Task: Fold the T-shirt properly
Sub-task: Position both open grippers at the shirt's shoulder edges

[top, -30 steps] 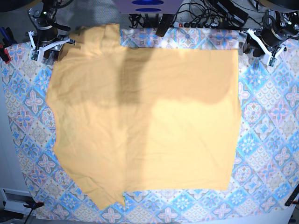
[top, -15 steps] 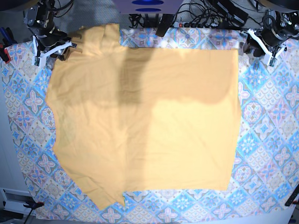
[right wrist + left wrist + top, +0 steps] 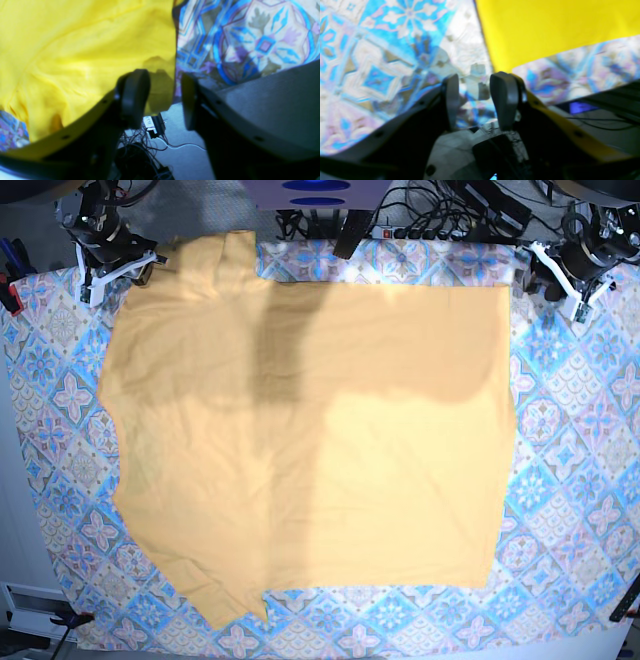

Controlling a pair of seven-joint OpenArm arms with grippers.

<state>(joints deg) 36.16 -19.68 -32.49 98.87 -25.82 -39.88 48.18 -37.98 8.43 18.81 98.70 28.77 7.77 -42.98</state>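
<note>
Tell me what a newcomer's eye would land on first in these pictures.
The big mustard T-shirt fills the middle of the table, spread flat with a darker shadow band across its upper part. Under it the blue-and-pink patterned tablecloth frames every side. The left gripper and right gripper sit at the far corners, jaws apart and empty.

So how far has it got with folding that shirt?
Barely started. The T-shirt lies spread flat on the tablecloth, no fold visible. Nothing is in hand: the left gripper and right gripper hover open and empty at its far corners. All folding remains.
</note>
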